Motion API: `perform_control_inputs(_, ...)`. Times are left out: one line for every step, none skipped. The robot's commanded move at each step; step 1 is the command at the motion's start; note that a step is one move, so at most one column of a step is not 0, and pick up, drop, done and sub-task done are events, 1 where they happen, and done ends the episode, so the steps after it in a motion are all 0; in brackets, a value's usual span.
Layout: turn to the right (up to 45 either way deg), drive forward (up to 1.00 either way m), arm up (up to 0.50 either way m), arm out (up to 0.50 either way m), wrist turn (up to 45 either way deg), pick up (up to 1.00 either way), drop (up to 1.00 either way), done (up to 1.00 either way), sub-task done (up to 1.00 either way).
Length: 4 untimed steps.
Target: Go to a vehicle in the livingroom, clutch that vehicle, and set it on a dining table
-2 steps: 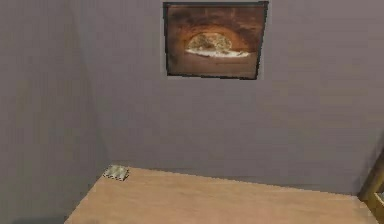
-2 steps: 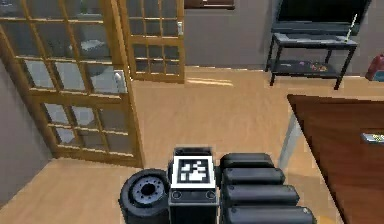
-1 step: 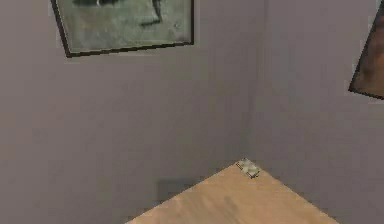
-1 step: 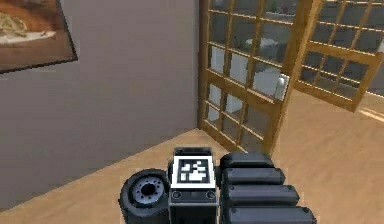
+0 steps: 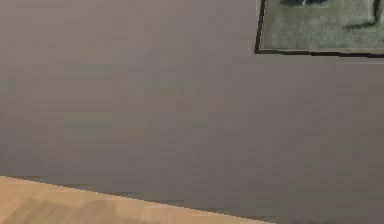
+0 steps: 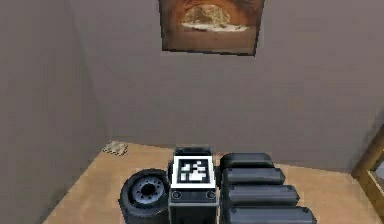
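Note:
In the arm side view the arm is drawn in at the bottom edge, with a white marker square (image 6: 192, 170) on top and dark stacked segments (image 6: 258, 185) to its right. Left of the marker sits the gripper's dark rounded body (image 6: 145, 196). Its far end is not clear enough to make out, so I cannot tell whether it holds anything. A small pale object (image 6: 115, 149) lies on the wooden floor near the room corner, too small to name.
The forward view has a grey wall (image 5: 150, 100) close ahead, a framed picture (image 5: 322, 25) at top right and a floor strip (image 5: 60, 205) at bottom left. In the arm side view, a framed picture (image 6: 210, 25) hangs above and a wooden edge (image 6: 372, 172) stands at the right.

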Motion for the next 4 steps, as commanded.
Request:
perform_control_inputs(-9.0,0.00,0.00,0.00,0.0,0.00,0.00,0.00,0.00)
perform_control_inputs(45.0,0.00,0.00,0.00,0.0,0.00,0.00,0.00,0.00)
perform_control_inputs(45.0,0.00,0.00,0.00,0.0,0.00,0.00,0.00,0.00)
perform_control_inputs(12.0,0.00,0.00,0.00,0.0,0.00,0.00,0.00,0.00)
